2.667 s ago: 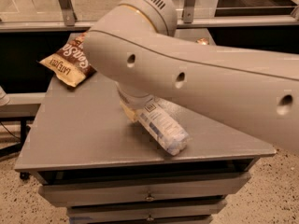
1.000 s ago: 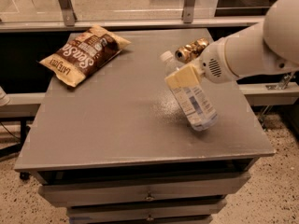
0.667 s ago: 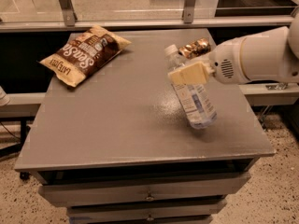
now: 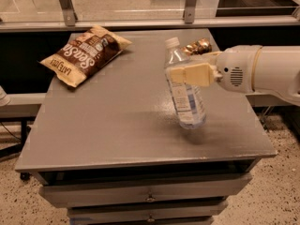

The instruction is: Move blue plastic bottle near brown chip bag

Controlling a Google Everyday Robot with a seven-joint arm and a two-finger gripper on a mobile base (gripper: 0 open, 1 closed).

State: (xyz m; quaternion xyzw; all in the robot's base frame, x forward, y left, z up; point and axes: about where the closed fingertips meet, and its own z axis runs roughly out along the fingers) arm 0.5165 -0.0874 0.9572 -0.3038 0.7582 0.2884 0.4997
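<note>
Nearest, the grey metal table (image 4: 117,125) spreads below the pincer (image 4: 180,74). That cream two-finger pincer reaches in from the right and is closed across the upper body of the blue plastic bottle (image 4: 187,102), clear with a white cap and pale label, which hangs tilted just above the tabletop. Just behind the pincer lies a crushed gold can (image 4: 197,46). Far to its left rests the flat, crinkly brown chip bag (image 4: 84,53). With the hold so high, the bottle may swing or slip in transit, or its base may drag.

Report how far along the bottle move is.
Done: the gripper is clamped on the blue plastic bottle, which looks lifted, tilted, off the table. In hand: the carry; the bottle hangs apart from the brown chip bag. Left: bring it across to that bag at the far corner and set it down.
</note>
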